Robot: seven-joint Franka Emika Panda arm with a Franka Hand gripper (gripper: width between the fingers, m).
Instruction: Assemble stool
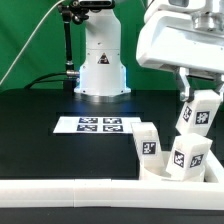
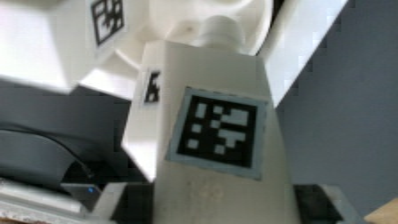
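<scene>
My gripper point(image 1: 198, 97) is at the exterior view's right, shut on a white block leg point(image 1: 201, 116) that hangs tilted in the air. In the wrist view that leg point(image 2: 214, 110) fills the middle, its square tag facing the camera, with the dark fingers point(image 2: 128, 200) pressed on both its sides and the gripper point(image 2: 217, 205) closed around it. Below it, two more legs point(image 1: 147, 143) point(image 1: 187, 155) stand tilted on the low white seat point(image 1: 158, 172). Whether they are fixed in it I cannot tell. Another tagged white part point(image 2: 93, 40) shows beyond the held leg.
The marker board point(image 1: 100, 124) lies on the black table in front of the robot base point(image 1: 100, 70). A long white rail point(image 1: 70, 186) runs along the front edge, close to the seat. A cable hangs at the back left.
</scene>
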